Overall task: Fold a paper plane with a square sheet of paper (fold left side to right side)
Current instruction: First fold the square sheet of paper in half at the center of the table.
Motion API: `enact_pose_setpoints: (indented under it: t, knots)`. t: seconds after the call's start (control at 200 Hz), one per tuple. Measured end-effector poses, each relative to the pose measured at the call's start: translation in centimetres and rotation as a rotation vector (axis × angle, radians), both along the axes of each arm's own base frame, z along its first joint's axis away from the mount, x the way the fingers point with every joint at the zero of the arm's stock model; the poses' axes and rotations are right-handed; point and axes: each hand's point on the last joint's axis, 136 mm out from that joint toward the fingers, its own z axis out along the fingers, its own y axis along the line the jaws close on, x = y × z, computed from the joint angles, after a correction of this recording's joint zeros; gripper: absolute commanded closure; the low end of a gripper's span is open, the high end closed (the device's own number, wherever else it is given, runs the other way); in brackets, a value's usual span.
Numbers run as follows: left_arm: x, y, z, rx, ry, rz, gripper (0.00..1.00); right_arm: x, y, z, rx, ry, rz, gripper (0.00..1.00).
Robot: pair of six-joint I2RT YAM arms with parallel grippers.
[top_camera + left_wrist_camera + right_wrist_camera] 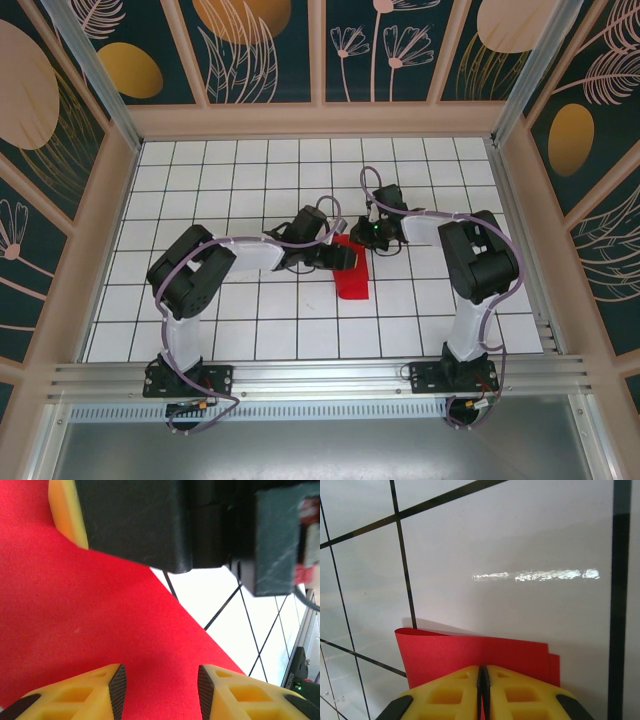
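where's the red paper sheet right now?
Top view: the thin bright red paper sheet lies folded, centre of the white grid table; the right end effector pinches its edge, the left end effector hovers open over it.

The left arm (183, 335) and right arm (466, 330) have white links, black joints, lilac cables (thin ones); fingers (450, 690) are yellow.

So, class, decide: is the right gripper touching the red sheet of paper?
Touching. The right wrist view shows the right gripper shut, its yellow fingers pinching the red sheet of paper, which sticks out beyond their tips.
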Motion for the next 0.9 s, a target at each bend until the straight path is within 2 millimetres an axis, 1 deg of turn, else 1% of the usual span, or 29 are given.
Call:
enact_pose_setpoints:
  t: [0.365, 0.651, 0.901]
  knots:
    - [-2.1, 0.0, -1.5, 0.038, -0.007, -0.046, 0.57, 0.0, 0.0, 0.0, -0.001, -0.001, 0.000, 0.85]
    - [-2.7, 0.0, -1.6, 0.040, -0.071, -0.069, 0.58, 0.0, 0.0, -0.1, -0.009, -0.004, -0.001, 0.85]
    - [-5.4, -0.3, -1.7, 0.066, -0.098, -0.129, 0.58, 0.0, 0.1, -0.1, -0.010, -0.005, 0.000, 0.85]
